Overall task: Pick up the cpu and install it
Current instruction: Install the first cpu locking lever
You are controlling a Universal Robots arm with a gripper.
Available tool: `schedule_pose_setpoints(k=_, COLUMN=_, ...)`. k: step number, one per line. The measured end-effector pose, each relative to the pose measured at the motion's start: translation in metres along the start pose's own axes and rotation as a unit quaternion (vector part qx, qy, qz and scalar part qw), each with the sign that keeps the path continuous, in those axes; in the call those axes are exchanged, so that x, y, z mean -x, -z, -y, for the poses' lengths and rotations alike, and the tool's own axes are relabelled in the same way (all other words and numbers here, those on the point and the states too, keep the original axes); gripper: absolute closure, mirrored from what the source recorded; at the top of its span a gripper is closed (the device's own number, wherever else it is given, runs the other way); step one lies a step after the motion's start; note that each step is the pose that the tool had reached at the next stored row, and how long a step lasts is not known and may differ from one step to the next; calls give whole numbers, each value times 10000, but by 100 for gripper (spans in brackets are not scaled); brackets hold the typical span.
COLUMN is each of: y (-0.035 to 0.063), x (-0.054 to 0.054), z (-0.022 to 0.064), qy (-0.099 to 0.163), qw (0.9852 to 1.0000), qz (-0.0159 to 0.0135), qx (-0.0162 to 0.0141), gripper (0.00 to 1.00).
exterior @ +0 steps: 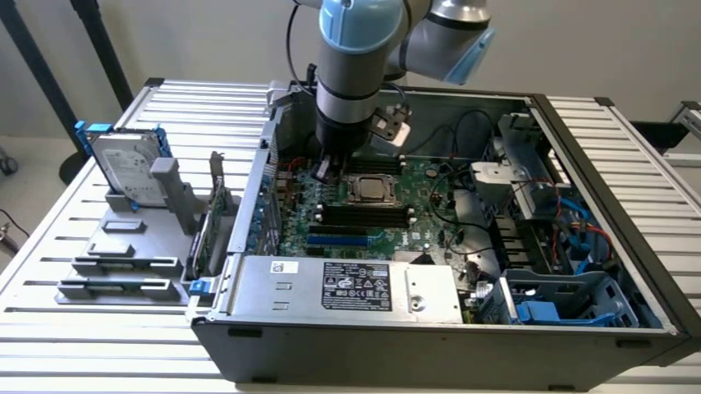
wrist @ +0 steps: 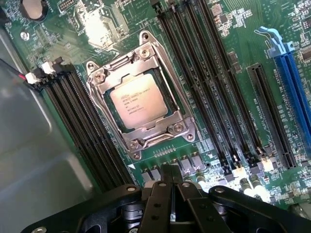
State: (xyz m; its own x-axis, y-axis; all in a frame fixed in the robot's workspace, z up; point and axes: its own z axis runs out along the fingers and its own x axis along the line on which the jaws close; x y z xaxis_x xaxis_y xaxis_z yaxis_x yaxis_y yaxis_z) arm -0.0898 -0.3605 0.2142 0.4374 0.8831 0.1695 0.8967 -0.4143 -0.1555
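One cpu (wrist: 136, 102) sits seated in motherboard socket (wrist: 141, 94), metal frame around it. My gripper (wrist: 171, 187) hovers just beside socket's edge, fingers pressed together, holding nothing.

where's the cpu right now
The small square silvery-topped cpu sits inside the metal socket frame on the green motherboard, between black memory slots.
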Motion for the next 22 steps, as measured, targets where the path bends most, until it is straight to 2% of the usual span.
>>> schedule_pose_setpoints(k=3, y=0, x=-3, z=1, qy=160, qw=9999, qz=23, qx=8, gripper=89)
schedule_pose_setpoints(k=8, y=-3, x=-11, z=5, qy=398, qw=9992, qz=57, qx=45, gripper=89)
schedule_pose_setpoints(k=17, y=-10, x=-37, z=17, qy=756, qw=9969, qz=106, qx=179, gripper=89)
schedule_pose_setpoints(k=22, y=-20, x=-65, z=30, qy=926, qw=9953, qz=180, qx=226, gripper=89)
